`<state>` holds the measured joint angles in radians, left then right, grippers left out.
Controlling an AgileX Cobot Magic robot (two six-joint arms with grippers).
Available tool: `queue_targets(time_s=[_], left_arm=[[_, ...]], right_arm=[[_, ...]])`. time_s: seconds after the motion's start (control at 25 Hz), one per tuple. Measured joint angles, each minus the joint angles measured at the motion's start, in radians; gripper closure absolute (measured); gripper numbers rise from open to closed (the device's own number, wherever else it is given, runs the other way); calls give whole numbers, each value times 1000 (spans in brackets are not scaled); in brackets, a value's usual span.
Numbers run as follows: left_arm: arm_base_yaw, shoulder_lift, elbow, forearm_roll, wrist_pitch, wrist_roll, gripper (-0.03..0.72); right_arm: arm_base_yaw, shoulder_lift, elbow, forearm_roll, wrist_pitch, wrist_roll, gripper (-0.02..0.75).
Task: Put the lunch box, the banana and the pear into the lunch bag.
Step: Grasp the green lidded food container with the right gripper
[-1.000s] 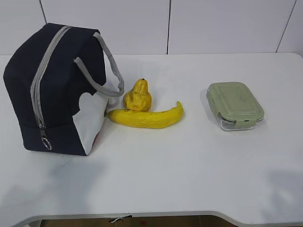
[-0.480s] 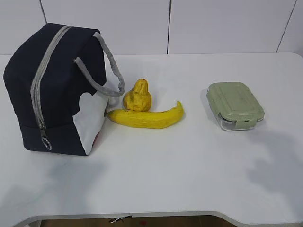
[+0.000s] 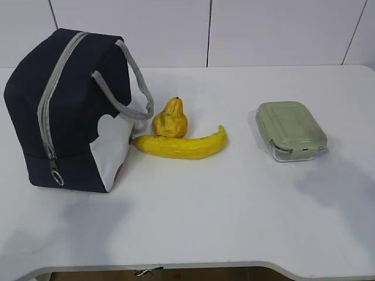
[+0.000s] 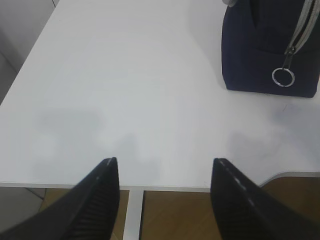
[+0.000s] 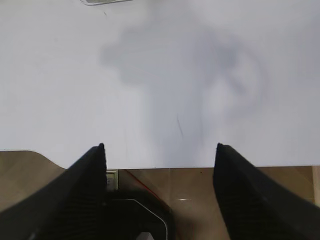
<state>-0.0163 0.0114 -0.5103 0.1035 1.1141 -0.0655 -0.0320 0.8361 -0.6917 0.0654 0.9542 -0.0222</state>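
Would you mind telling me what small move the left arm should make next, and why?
Probably advance the open left gripper toward the ring zip pull. The lunch bag looks zipped shut, with the banana, pear and lunch box all outside on the table.

Navy, yellow and pale green on a white table

The lunch bag is navy blue with a grey zipper, grey strap handles and a white lower side panel; its ring pull is silvery. Right of the bag, the pear is yellow-orange and the banana bright yellow. Farther right, the lunch box is clear under a pale green lid. The table is white. Both grippers' fingers are black.
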Motion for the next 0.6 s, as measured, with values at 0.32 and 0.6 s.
queue_targets(time_s=[0.32, 0.6], left_arm=[[0, 0, 0, 0, 0, 0, 246], [0, 0, 0, 0, 0, 0, 246]], right_arm=[[0, 303, -246, 169, 34, -237, 202], [-138, 532, -413, 507, 155, -552, 202]])
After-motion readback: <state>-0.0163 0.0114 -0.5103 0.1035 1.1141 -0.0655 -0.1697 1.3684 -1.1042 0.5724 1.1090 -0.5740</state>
